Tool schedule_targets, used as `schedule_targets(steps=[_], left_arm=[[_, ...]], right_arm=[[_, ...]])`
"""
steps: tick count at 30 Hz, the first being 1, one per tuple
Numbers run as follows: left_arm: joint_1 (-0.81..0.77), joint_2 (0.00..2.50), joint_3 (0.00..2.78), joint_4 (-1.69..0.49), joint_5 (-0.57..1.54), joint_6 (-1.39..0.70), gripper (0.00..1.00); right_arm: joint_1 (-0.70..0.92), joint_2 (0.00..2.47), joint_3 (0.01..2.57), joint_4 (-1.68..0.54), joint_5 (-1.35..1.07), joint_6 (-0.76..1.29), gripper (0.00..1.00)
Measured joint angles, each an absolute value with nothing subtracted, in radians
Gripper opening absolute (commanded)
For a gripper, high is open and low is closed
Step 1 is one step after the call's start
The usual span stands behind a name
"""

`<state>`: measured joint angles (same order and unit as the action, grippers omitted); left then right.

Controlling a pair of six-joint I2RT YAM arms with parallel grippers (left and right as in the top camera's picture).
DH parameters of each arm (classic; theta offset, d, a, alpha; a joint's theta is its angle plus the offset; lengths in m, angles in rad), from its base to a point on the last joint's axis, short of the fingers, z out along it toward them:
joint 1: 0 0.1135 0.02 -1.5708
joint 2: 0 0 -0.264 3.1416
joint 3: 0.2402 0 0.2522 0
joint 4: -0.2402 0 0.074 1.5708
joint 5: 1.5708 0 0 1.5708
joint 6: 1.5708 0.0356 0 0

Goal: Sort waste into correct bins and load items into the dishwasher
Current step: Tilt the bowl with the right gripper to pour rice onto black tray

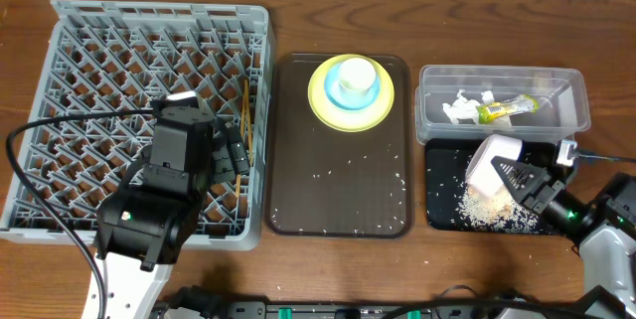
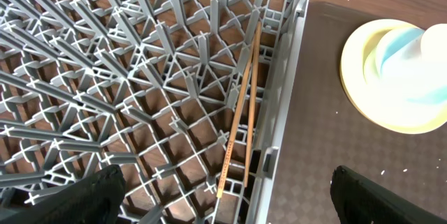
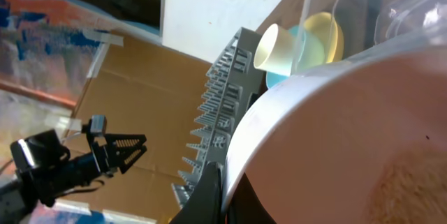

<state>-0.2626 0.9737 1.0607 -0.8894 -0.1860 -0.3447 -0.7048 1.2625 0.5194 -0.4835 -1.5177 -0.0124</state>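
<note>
White shallow bowl (image 1: 494,160) hangs tilted over the black tray (image 1: 442,175), its rim clamped in the right gripper (image 1: 522,185), rice grains (image 1: 485,208) piled beneath. Left gripper (image 2: 230,196) stands wide apart above the dish rack (image 1: 159,9), where the chopsticks (image 2: 241,119) lie.

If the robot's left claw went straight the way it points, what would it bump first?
Probably the wooden chopsticks lying in the grey dish rack by its wall. The open left gripper points down at them; depth is unclear.
</note>
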Motion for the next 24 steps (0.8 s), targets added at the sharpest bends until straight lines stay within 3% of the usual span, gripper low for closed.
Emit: schedule_targets(steps=[16, 24], left_arm=[[-0.263, 0.974, 1.061, -0.889, -0.186, -0.345, 0.95], [-0.263, 0.974, 1.061, -0.89, -0.186, -0.344, 0.95]], right_arm=[[-0.705, 1.262, 0.519, -0.439, -1.52, 0.218, 0.01], [-0.705, 1.262, 0.518, -0.315, -1.512, 0.288, 0.01]])
